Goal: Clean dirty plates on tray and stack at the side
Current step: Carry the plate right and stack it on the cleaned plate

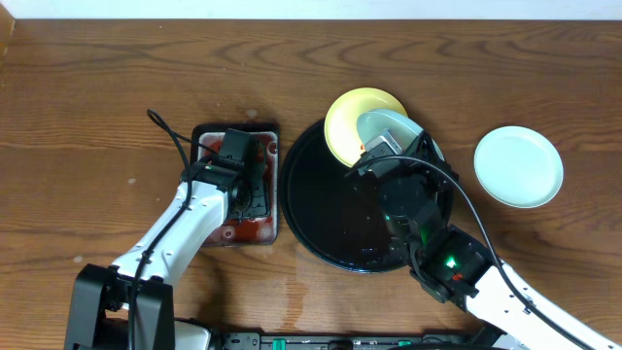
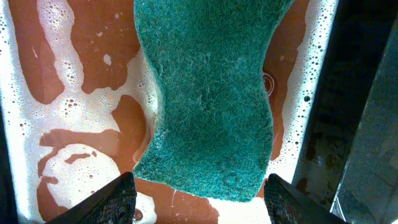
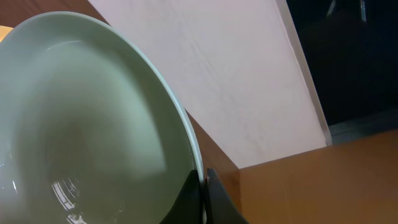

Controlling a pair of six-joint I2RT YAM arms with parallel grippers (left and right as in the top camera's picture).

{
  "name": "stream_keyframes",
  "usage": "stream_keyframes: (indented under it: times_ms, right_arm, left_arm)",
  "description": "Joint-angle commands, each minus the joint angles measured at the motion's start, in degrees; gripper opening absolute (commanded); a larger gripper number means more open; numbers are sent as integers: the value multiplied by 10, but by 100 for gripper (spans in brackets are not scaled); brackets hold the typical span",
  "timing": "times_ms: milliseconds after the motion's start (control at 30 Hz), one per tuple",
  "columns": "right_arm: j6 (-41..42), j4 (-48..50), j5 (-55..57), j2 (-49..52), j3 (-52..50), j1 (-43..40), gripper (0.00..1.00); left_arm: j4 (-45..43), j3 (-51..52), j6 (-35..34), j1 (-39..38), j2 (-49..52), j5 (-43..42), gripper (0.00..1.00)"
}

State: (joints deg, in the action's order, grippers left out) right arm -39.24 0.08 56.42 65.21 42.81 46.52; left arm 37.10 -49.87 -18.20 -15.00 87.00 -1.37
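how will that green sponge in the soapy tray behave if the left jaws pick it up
The sponge looks fibrous and soft, so it will probably squash and flex rather than stay stiff. Lying in the foamy reddish liquid, it is likely soaked: heavier than it looks, slippery, and apt to drip.

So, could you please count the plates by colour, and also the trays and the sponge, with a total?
Pale yellow plate: 1
Light mint plates: 2, one held up on edge by the right gripper at its rim, one flat on the table
Round black tray: 1
Small rectangular tray of reddish liquid: 1
Green sponge: 1
Total: 6
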Motion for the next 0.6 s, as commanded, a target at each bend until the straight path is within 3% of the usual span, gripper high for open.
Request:
stream_keyframes:
  times_ms: [0,567]
  right_arm:
    - [-3,4,12,-2,14,3,1]
    - [5,5,12,8,14,-7,1]
  left_arm:
    - [1,-9,-3,2,-2,1,67]
    - [1,-9,-3,2,-2,1,67]
